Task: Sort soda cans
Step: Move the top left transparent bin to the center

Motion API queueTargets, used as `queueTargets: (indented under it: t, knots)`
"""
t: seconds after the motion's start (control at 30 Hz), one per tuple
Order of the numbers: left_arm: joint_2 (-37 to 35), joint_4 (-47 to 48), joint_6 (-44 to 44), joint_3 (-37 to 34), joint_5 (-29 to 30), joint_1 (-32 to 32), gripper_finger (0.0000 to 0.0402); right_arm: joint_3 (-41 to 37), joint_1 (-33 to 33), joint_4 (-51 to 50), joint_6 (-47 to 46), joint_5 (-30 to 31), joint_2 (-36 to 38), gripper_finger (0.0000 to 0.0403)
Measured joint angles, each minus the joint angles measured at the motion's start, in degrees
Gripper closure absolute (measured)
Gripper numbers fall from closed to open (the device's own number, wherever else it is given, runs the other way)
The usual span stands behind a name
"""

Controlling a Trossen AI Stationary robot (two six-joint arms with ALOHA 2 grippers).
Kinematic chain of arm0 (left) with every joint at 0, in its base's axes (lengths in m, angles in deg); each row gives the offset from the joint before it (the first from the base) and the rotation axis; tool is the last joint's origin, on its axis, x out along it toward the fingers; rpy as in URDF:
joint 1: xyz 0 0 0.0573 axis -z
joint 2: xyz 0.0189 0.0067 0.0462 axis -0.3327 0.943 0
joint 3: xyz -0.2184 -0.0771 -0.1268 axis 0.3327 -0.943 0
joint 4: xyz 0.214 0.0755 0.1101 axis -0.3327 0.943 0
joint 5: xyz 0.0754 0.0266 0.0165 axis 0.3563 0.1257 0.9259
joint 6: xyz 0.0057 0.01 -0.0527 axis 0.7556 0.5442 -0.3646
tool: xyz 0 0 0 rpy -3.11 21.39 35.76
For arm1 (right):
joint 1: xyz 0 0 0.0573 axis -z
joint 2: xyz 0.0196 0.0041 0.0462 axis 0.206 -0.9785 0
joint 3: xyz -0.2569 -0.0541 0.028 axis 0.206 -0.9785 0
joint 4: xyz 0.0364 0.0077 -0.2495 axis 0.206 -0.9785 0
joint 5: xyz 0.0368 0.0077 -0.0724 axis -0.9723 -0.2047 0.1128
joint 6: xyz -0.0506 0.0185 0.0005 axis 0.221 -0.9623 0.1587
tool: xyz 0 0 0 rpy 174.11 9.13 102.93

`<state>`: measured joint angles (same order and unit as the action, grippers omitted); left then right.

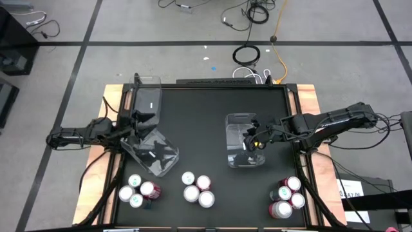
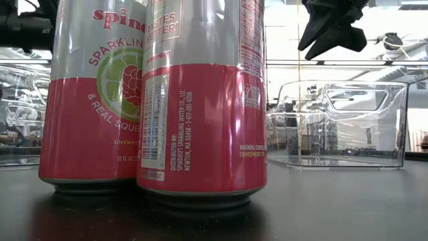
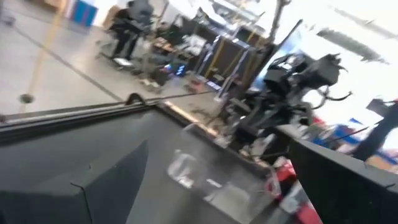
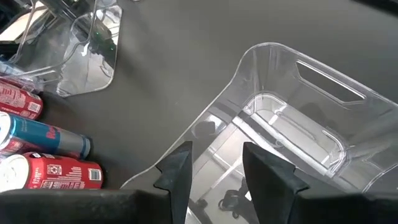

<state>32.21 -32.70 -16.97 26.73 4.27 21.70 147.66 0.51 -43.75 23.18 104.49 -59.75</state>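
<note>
Behind near cans (image 2: 154, 100), bins (image 2: 341, 124) half-hidden

cans up close (image 2: 200, 100): the low view cuts off their tops, so you only get the lower bodies, and they block your sight of the table's left half.
right gripper (image 2: 332, 28): you see just dark tips dropping in from the top edge of the low view.
left wrist view: motion-blurred; the bin (image 3: 199, 177) and cans (image 3: 286, 183) are smears you can't count.
cans by the edge (image 4: 43, 155): the right wrist view crops them on one side.
can labels from above (image 1: 196, 187): too small for you to read.
</note>
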Motion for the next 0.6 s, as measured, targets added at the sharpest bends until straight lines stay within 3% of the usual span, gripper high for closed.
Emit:
queueTargets:
  t: [0.27,0.5,0.6]
  knots:
    - [13.71,11.38,7.12,11.60,2.41,0.00,0.0004,0.00,0.00,-0.10,0.07,0.00,0.00,0.0271]
    - [25.79,14.65,7.01,18.13,2.94,0.00,0.0004,0.00,0.00,-0.31,2.47,0.01,0.00,0.0271]
    - [29.60,16.18,4.91,20.30,6.76,-0.22,0.0004,0.00,0.00,-0.31,2.62,0.01,0.00,0.0271]
